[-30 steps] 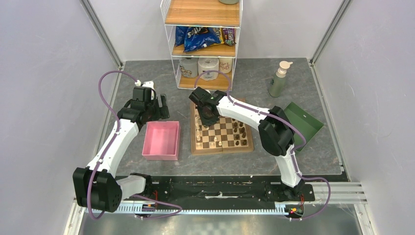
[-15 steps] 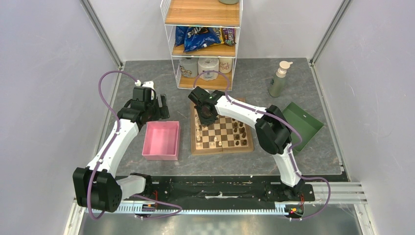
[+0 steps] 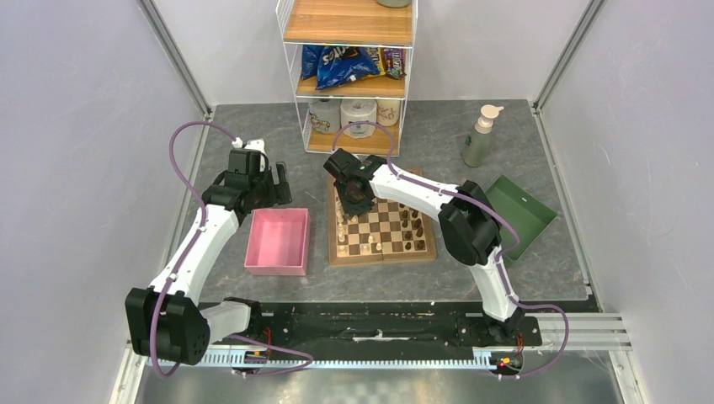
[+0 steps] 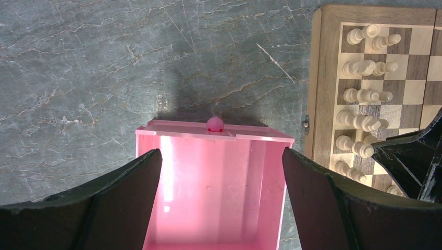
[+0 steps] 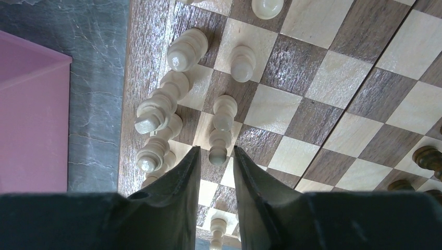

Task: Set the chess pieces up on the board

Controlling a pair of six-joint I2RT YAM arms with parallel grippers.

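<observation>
One small change in the last second: the right arm's elbow has swung slightly to the left, and its wrist has crept a touch toward the far-left corner of the board. The left arm has not moved. I read that as fine positioning over a single piece rather than a fresh trip, so the task has barely advanced.

On the near left, the left gripper hangs wide open, holding nothing, above the pink tray.

Further out, the right arm reaches leftward across the board, its wrist pointing down at the left columns. The right gripper has its fingers narrowly apart with a cream pawn in the gap. I cannot tell whether they pinch it.

The cream pieces crowd the board's left edge, and the dark pieces stand toward its right side.
</observation>
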